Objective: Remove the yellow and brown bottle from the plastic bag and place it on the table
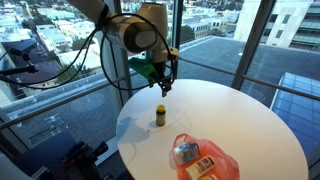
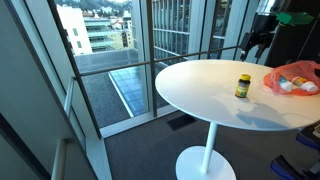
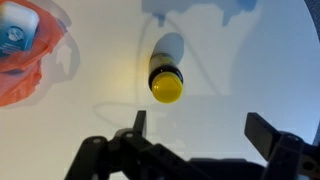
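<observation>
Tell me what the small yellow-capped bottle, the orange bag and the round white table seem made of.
The small yellow-capped brown bottle looks plastic, with a smooth matte cap. The orange bag is thin translucent plastic film: crinkled, contents showing through. The round white table has a smooth, faintly glossy top, probably laminate.

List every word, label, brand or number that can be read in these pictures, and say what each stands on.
No text is legible in any view.
The small brown bottle with a yellow cap: the print on its label is too blurred to read.
The blue and white package inside the orange plastic bag: the markings are too small and blurred to read.
</observation>
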### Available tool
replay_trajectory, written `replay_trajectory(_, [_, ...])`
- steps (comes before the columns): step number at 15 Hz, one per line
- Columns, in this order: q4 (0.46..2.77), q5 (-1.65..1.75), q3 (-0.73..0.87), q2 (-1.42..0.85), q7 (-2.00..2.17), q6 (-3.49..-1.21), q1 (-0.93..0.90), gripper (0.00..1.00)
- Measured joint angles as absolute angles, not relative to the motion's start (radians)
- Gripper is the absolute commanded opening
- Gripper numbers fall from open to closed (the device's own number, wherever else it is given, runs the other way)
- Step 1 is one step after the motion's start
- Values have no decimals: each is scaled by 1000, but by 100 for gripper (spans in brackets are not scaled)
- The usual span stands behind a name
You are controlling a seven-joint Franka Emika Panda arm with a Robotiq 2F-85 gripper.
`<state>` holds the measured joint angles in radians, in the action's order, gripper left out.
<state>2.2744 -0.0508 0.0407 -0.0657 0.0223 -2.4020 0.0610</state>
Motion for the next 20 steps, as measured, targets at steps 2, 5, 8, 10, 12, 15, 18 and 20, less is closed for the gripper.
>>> replay_trajectory(2, [2274, -50, 41, -15, 30, -2326, 61, 100])
replay_trajectory(5, [2274, -28, 42, 65, 75, -2217, 61, 100])
replay_trajectory(8, [2275, -2, 46, 141, 115, -2132, 65, 100])
replay_trajectory(10, [2276, 13, 49, 194, 126, -2078, 72, 100])
replay_trajectory(12, [2275, 22, 51, 247, 127, -2024, 81, 100])
replay_trajectory(15, [2273, 25, 60, 322, 127, -1940, 90, 100])
replay_trajectory(18, [2263, 25, 69, 369, 126, -1870, 95, 100])
replay_trajectory(20, [2264, 25, 70, 373, 126, -1867, 96, 100])
